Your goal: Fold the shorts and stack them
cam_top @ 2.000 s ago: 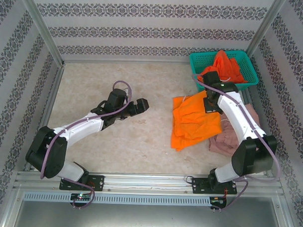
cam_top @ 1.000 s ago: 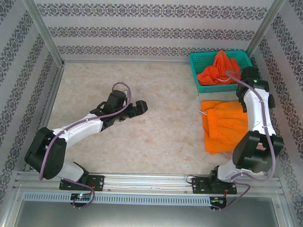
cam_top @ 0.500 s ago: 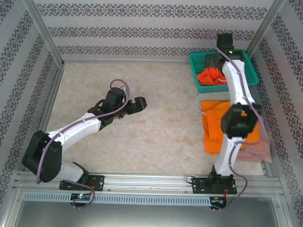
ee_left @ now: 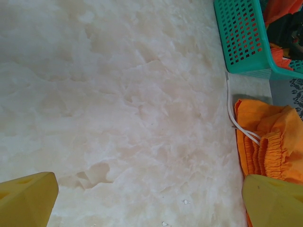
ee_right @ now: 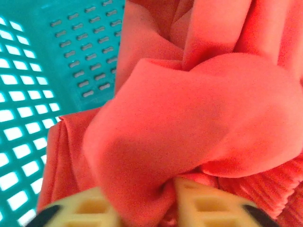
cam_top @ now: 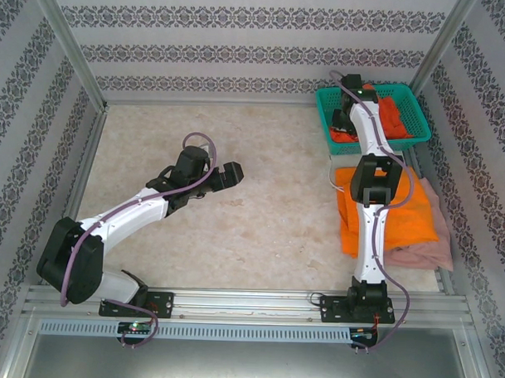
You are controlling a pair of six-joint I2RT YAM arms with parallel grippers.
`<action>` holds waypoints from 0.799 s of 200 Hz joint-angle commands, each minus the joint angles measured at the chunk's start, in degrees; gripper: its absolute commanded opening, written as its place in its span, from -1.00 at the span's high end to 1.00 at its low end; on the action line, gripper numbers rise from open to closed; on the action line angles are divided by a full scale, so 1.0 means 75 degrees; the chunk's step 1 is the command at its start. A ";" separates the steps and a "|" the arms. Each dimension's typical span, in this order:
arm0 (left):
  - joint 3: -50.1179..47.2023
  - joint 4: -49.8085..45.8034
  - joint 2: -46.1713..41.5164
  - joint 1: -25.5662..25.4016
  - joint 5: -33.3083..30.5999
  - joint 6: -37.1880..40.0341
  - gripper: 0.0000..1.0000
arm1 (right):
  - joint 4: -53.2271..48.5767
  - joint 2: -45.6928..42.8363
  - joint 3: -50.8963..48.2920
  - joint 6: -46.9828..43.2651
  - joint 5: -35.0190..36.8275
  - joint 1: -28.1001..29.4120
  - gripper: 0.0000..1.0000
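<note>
One pair of folded orange shorts (cam_top: 384,214) (ee_left: 270,142) lies on the dusty pink shorts (cam_top: 424,255) at the right of the table, a white drawstring (ee_left: 235,118) trailing from it. More orange shorts (cam_top: 393,117) (ee_right: 189,118) sit crumpled in the teal basket (cam_top: 417,103). My right gripper (cam_top: 348,116) (ee_right: 156,203) reaches down into the basket, its yellow fingers (ee_right: 213,208) pinched on a bulge of that orange cloth. Left of the table's middle, my left gripper (cam_top: 236,173) (ee_left: 149,203) hovers over bare table, open and holding nothing.
The teal mesh basket (ee_left: 241,38) (ee_right: 47,71) stands in the back right corner against the patterned wall. Metal frame posts and walls bound the table on three sides. The marbled tabletop (cam_top: 260,198) stretches between the two arms.
My right arm swung from the folded pile up into the basket, opened wide, then closed on orange cloth there. The left arm stayed nearly still.
</note>
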 commanded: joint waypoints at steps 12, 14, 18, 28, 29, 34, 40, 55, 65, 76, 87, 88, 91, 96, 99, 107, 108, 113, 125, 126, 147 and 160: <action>-0.0053 0.0065 -0.0140 0.0066 -0.0113 0.0043 -1.00 | 0.0087 -0.1128 -0.0060 0.0632 -0.0516 -0.0142 0.98; -0.0053 0.0072 -0.0150 0.0058 -0.0115 0.0043 -1.00 | 0.0116 -0.1228 -0.0112 0.0660 -0.0546 -0.0136 0.99; -0.0080 0.0094 -0.0158 0.0075 -0.0113 0.0033 -1.00 | 0.0191 -0.1406 -0.0211 0.0726 -0.0587 -0.0125 1.00; -0.0112 0.0154 -0.0194 0.0071 -0.0097 0.0012 -1.00 | 0.0343 -0.1871 -0.0512 0.0860 -0.0631 -0.0079 1.00; -0.0124 0.0157 -0.0190 0.0074 -0.0096 0.0006 -1.00 | 0.0357 -0.1914 -0.0549 0.0886 -0.0638 -0.0070 1.00; -0.0141 0.0188 -0.0205 0.0078 -0.0098 0.0004 -1.00 | 0.0454 -0.2169 -0.0735 0.0945 -0.0651 -0.0029 1.00; -0.0159 0.0217 -0.0208 0.0090 -0.0096 -0.0006 -1.00 | 0.0589 -0.2485 -0.0976 0.1028 -0.0702 0.0023 1.00; -0.0216 0.0320 -0.0243 0.0098 -0.0083 -0.0031 -1.00 | 0.1078 -0.3333 -0.1667 0.1125 -0.0672 0.0213 1.00; -0.0240 0.0348 -0.0265 0.0116 -0.0060 -0.0030 -1.00 | 0.1469 -0.3892 -0.2085 0.1123 -0.0653 0.0387 1.00; -0.0252 0.0355 -0.0289 0.0135 -0.0036 -0.0012 -1.00 | 0.1878 -0.4476 -0.2433 0.1111 -0.0599 0.0599 1.00; -0.0271 0.0378 -0.0339 0.0150 -0.0013 -0.0008 -1.00 | 0.2270 -0.4974 -0.2627 0.1046 -0.0611 0.0796 1.00; -0.0279 0.0381 -0.0344 0.0149 -0.0019 -0.0010 -1.00 | 0.2305 -0.5018 -0.2632 0.1044 -0.0616 0.0813 1.00; -0.0281 0.0383 -0.0349 0.0153 -0.0022 0.0003 -1.00 | 0.2400 -0.5131 -0.2657 0.1016 -0.0648 0.0877 1.00; -0.0290 0.0403 -0.0381 0.0177 -0.0022 0.0005 -1.00 | 0.2557 -0.5326 -0.2682 0.0959 -0.0696 0.1000 1.00; -0.0304 0.0416 -0.0393 0.0182 -0.0028 0.0016 -1.00 | 0.2670 -0.5408 -0.2697 0.0902 -0.0738 0.1058 1.00; -0.0325 0.0440 -0.0461 0.0189 -0.0047 0.0019 -1.00 | 0.2966 -0.5666 -0.2740 0.0734 -0.0833 0.1291 1.00; -0.0330 0.0441 -0.0470 0.0198 -0.0048 0.0015 -1.00 | 0.3010 -0.5680 -0.2741 0.0712 -0.0845 0.1342 1.00; -0.0343 0.0464 -0.0509 0.0215 -0.0069 0.0025 -1.00 | 0.3178 -0.5822 -0.2762 0.0567 -0.0927 0.1522 1.00; -0.0361 0.0461 -0.0613 0.0264 -0.0123 0.0066 -1.00 | 0.3380 -0.5992 -0.2643 0.0180 -0.1184 0.2033 1.00; -0.0365 0.0457 -0.0622 0.0265 -0.0127 0.0080 -1.00 | 0.3376 -0.5996 -0.2622 0.0153 -0.1202 0.2059 1.00; -0.0351 0.0352 -0.0905 0.0426 -0.0205 0.0186 -1.00 | 0.3083 -0.5847 -0.1931 -0.0430 -0.2029 0.2891 1.00; -0.0341 0.0252 -0.1145 0.0568 -0.0258 0.0250 -1.00 | 0.2908 -0.5755 -0.1716 -0.0778 -0.2528 0.3356 1.00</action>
